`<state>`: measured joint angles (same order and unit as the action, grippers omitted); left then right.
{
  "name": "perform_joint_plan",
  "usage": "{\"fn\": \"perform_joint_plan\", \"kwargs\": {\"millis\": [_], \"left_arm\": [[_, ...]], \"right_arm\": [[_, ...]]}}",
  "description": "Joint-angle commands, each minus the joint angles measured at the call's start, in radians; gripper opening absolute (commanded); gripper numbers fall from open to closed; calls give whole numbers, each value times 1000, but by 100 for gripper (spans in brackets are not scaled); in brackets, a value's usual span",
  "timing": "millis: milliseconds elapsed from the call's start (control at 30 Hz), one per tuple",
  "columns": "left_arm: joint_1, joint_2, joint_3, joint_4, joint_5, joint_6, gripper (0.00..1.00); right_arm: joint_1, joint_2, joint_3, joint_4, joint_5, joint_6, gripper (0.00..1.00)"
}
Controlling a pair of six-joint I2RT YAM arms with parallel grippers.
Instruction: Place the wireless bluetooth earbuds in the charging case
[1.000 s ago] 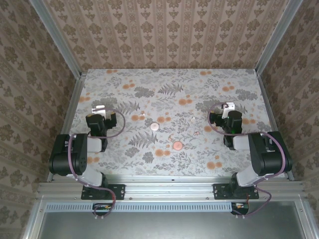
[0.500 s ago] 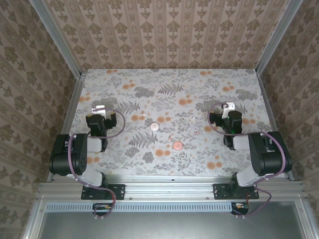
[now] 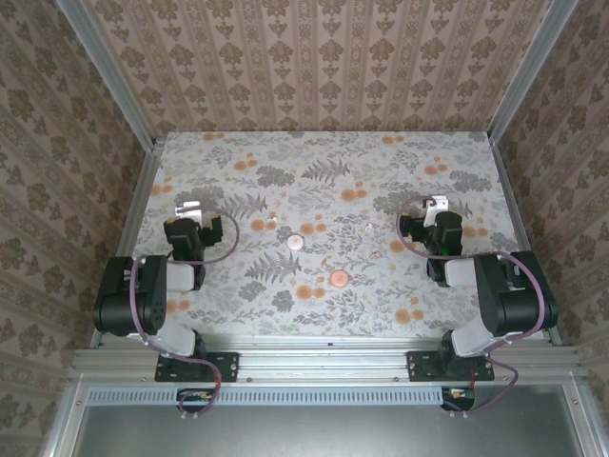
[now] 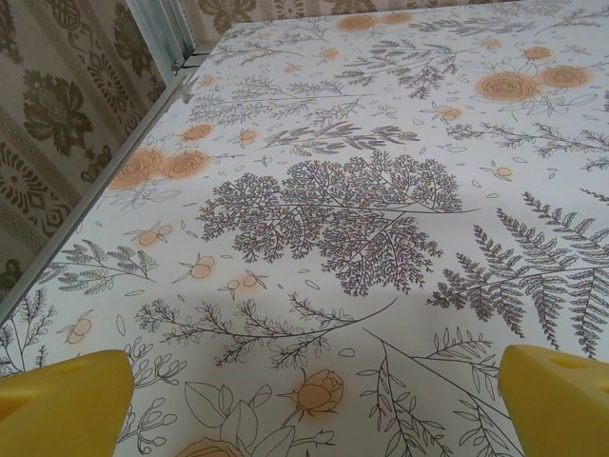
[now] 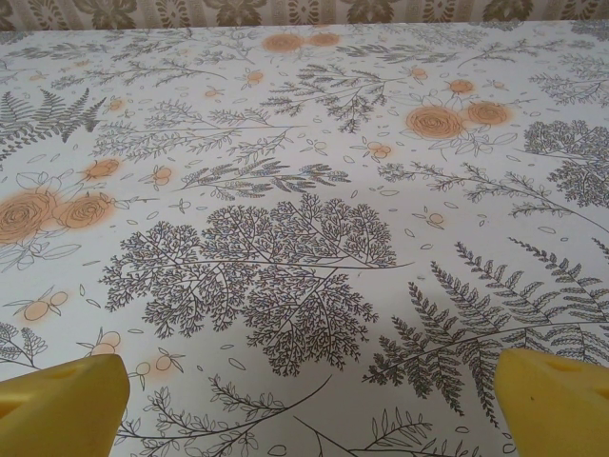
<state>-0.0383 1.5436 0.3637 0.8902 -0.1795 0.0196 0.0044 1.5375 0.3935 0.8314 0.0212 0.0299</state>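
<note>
Two tiny whitish pieces, the wireless bluetooth earbuds (image 3: 273,220), lie well apart near the middle of the floral counter (image 3: 285,162): one left of centre, the second earbud (image 3: 366,228) right of centre. Between them, slightly nearer the arm bases, rests a pale round disc (image 3: 295,242). An orange-pink disc (image 3: 338,278) lies nearer still, with a small speck (image 3: 326,262) just beside it, too small to identify. A smaller pinkish irregular piece (image 3: 397,246) sits to the left of the right claw. Whether any of these discs is the charging case cannot be told.

The left claw (image 3: 188,207) hangs over the counter's left side, well apart from every piece. In its wrist view the left claw (image 4: 309,409) has yellow fingers (image 4: 62,400) spread wide, with only printed ferns between them. The right claw (image 3: 436,203) is placed likewise on the right side. Its wrist view shows the right claw (image 5: 309,405) equally wide and holding nothing. Patterned wallpaper panels (image 3: 324,57) enclose the counter on three sides.
</note>
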Motion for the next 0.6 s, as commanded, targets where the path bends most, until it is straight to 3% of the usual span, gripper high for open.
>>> {"fn": "perform_joint_plan", "kwargs": {"millis": [0,333,433,567], "left_arm": [[-3,-5,24,-3,-1,-1,100],[-5,-15,23,-2,3,7,100],[-11,-80,89,-171,27,24,100],[-33,-162,239,-483,9,27,98]], "right_arm": [[-4,-5,16,21,-7,7,100],[-4,-32,29,-19,7,11,100],[-3,-124,97,-217,0,15,100],[11,-247,265,-664,43,70,100]]}}
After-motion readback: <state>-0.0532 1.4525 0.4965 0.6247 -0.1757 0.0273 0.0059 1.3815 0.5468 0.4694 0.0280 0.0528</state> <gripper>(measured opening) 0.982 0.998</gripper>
